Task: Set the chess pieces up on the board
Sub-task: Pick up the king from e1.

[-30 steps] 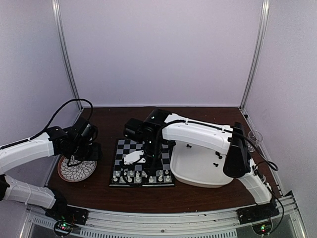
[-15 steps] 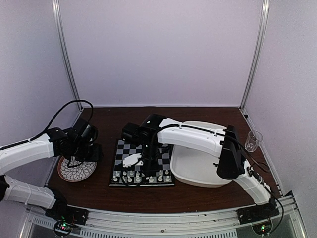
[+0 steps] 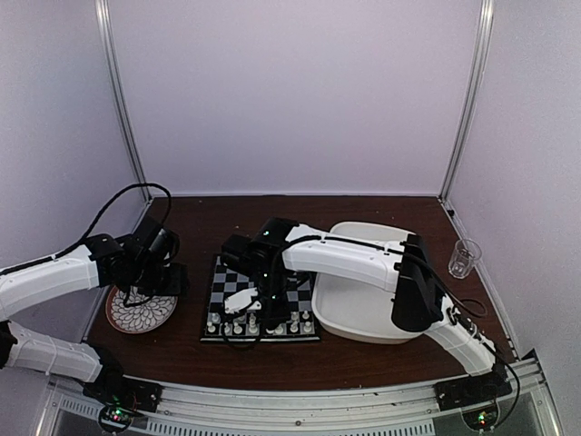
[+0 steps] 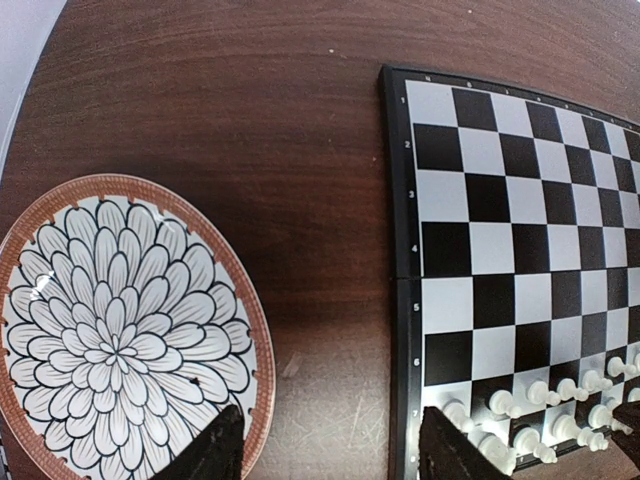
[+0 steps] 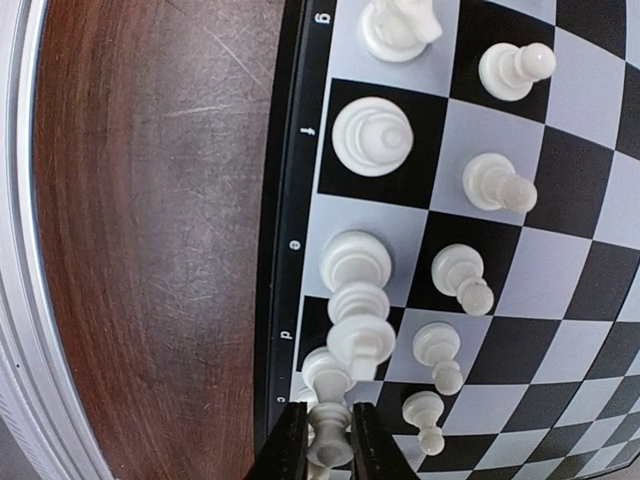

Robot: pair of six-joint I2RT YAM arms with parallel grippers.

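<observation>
White chess pieces [image 5: 365, 135] stand in the two nearest rows of the board [image 3: 222, 277], which lies between a patterned plate [image 4: 110, 330] and a white tray [image 3: 363, 313]. The right gripper [image 5: 330, 458], jaws narrow, pinches one white piece [image 5: 326, 432] in the edge row. The left gripper [image 4: 340, 450] hangs wide and empty, one finger over the plate's rim and the other over the board's edge.

Only the board [image 4: 490, 250] edge markings are legible, nothing else
Left wrist view: 1, 2, 3, 4, 6, 7 down its dark border. Right wrist view: letters g, f, e, d.
</observation>
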